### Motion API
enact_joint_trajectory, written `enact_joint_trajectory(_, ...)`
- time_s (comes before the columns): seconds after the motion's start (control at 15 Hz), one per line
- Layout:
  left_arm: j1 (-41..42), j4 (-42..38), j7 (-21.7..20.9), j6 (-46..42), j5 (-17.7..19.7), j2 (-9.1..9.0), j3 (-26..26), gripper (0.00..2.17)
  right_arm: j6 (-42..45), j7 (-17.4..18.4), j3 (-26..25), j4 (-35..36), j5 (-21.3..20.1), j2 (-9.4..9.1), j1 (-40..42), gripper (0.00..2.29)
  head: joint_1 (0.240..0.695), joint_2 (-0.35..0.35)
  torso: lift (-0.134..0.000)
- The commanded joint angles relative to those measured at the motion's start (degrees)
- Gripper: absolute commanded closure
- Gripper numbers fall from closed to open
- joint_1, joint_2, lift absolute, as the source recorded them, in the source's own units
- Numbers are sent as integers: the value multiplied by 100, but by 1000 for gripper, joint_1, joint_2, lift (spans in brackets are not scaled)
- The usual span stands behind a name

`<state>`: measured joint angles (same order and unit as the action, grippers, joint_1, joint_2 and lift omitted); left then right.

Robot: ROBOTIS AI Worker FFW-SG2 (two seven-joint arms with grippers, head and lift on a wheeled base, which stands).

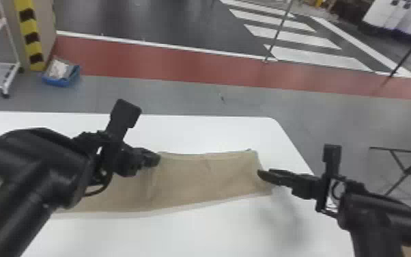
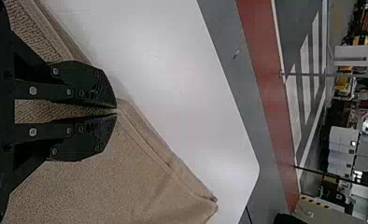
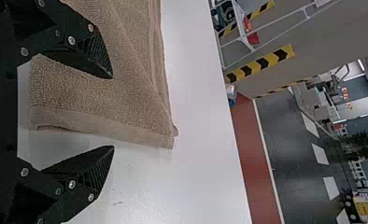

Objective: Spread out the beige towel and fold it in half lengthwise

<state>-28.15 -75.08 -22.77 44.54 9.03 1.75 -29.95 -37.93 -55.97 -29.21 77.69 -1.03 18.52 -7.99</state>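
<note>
So on the left, the left black two-finger gripper (image 1: 155, 159) is at the far long edge of the towel, and its fingertips are pretty much together. Looks to me like they're clamped on a bit of the hem there. The beige terry-cloth towel (image 1: 208, 174) is one long, narrow strip on the white table with rounded corners (image 1: 194, 133), running from behind the left arm towards the right edge and stopping short of it. There's bare tabletop along its far side, and the layered hems on that side don't quite line up.

Over on the right, the black two-finger right gripper (image 3: 113, 112) has its fingers well apart at the towel's short end, one over the cloth and the other over bare table. It's not gripping anything.

My guess is the lengthwise fold is mostly made and this is the lining-up stage. Next move calls for letting go of the hem gently, then squaring the far edge and flattening the creases near the left gripper. Lift too fast and the top layer could drag.
</note>
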Motion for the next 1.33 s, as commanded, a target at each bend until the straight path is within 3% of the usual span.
enact_joint_trajectory(0.0,2,-51,0,25,73,10,33,998,-36,-2,-23,0,7,3,25,407,695,-350,-124)
enact_joint_trajectory(0.2,-15,37,71,-10,-32,1,16,994,-71,-11,-49,0,-11,11,34,407,695,-350,-124)
enact_joint_trajectory(0.27,-15,81,132,-98,-41,1,7,795,-71,-11,-49,0,-20,20,34,407,695,-350,-124)
enact_joint_trajectory(0.4,2,98,185,-151,-41,1,7,107,-71,-11,-23,0,-37,29,8,407,695,-350,-124)
enact_joint_trajectory(0.47,46,90,247,-204,-24,10,16,9,-71,-11,4,0,-46,29,-19,407,695,-350,-124)
enact_joint_trajectory(0.67,126,54,334,-274,-41,124,7,36,-211,-46,83,9,-204,29,-54,414,695,-350,-124)
enact_joint_trajectory(0.93,530,-385,484,-520,-24,493,139,46,-616,-274,-58,97,-143,187,-1,444,695,-350,-124)
enact_joint_trajectory(1.07,653,-526,563,-520,-68,563,148,90,-791,-353,-67,176,-196,222,34,471,695,-350,-124)
enact_joint_trajectory(1.13,662,-526,572,-503,-94,563,139,103,-791,-397,-67,211,-187,222,52,515,695,-350,-124)
enact_joint_trajectory(1.27,662,-499,651,-503,-296,563,104,113,-862,-476,-67,264,-222,231,52,880,695,-350,-124)
